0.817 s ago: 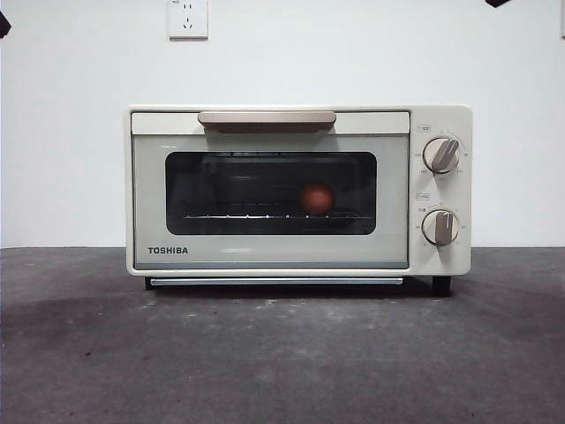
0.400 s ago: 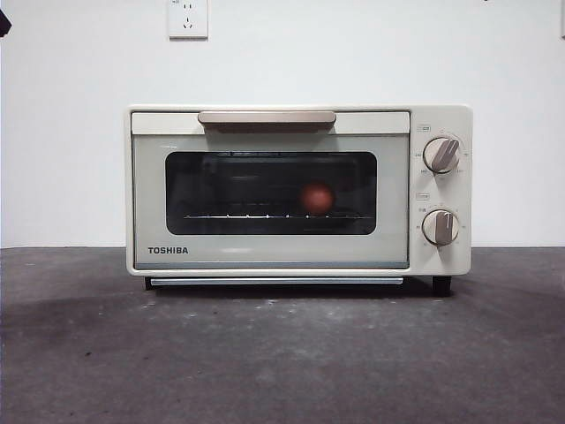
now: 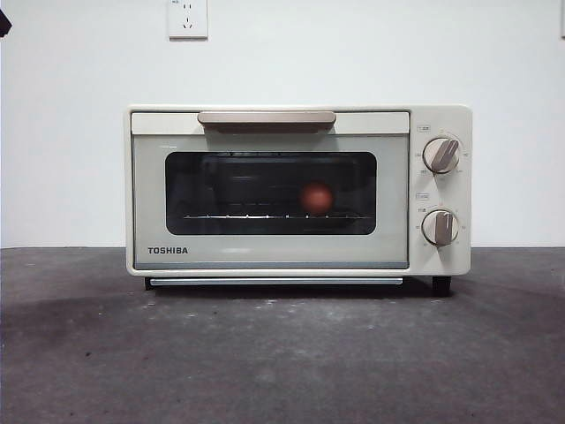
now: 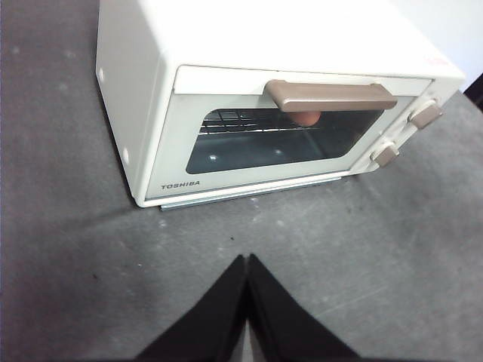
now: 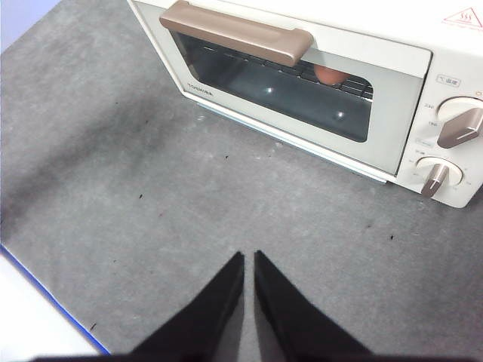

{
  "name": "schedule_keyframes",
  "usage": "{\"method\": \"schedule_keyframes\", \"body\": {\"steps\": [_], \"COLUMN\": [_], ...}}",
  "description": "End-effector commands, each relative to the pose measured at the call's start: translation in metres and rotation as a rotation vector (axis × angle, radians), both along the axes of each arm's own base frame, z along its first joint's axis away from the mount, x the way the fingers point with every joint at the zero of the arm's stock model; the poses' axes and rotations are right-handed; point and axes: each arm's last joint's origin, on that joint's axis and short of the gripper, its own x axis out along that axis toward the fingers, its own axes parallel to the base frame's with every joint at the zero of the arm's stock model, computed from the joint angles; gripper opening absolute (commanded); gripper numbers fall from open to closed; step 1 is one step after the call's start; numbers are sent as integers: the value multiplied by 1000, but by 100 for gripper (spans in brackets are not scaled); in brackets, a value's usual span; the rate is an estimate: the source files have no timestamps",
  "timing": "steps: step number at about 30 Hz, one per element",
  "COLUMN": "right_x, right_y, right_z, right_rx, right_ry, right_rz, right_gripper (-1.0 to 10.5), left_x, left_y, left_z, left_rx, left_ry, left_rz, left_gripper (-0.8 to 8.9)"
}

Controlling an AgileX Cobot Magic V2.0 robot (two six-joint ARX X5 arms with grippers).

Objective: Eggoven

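Note:
The cream TOSHIBA toaster oven [image 3: 269, 256] stands on the grey table with its door closed. Behind the dark glass the reddish-brown egg [image 3: 316, 198] rests on the wire rack, right of the window's middle. The egg [image 4: 305, 118] peeks out under the beige handle [image 4: 330, 96] in the left wrist view, and the egg [image 5: 330, 74] also shows in the right wrist view. My left gripper [image 4: 247, 260] hovers shut over the table in front of the oven. My right gripper [image 5: 249, 256] is shut too, held back from the oven's front, holding nothing.
Two dials [image 3: 440, 155] [image 3: 440, 227] sit on the oven's right panel. A wall socket [image 3: 187, 18] is on the white wall behind. The table's blue-lined edge [image 5: 53, 302] shows near my right gripper. A black arm tip [image 3: 3, 23] is at the top left corner.
A black arm tip at the top right corner of the front view has withdrawn out of sight. The oven and egg have not moved.

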Motion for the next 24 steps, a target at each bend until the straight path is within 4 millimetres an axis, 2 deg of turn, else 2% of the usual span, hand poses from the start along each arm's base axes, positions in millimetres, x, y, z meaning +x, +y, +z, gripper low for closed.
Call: {"method": "schedule_keyframes", "body": {"steps": [1, 6, 10, 15, 19, 24], "right_x": [0, 0, 0, 0, 0, 0], "right_y": [2, 2, 2, 1, 2, 2], "right_z": [5, 5, 5, 5, 5, 5], "right_rx": [6, 6, 6, 6, 6, 6], "right_ry": [-23, -23, -23, -24, -23, -23], "right_rz": [9, 9, 9, 8, 9, 9], "right_gripper": [4, 4, 4, 4, 4, 4], "left_x": [-5, -14, -18, -22, -23, -22], "left_y": [4, 18, 31, 40, 44, 44], "left_z": [9, 8, -13, -52, -84, -113], "left_rx": [133, 206, 240, 259, 271, 266], "left_ry": [-159, -430, -571, -593, -560, -508], "left_rz": [-35, 104, 296, 453, 483, 487], "left_gripper": [7, 8, 8, 8, 8, 8]}}
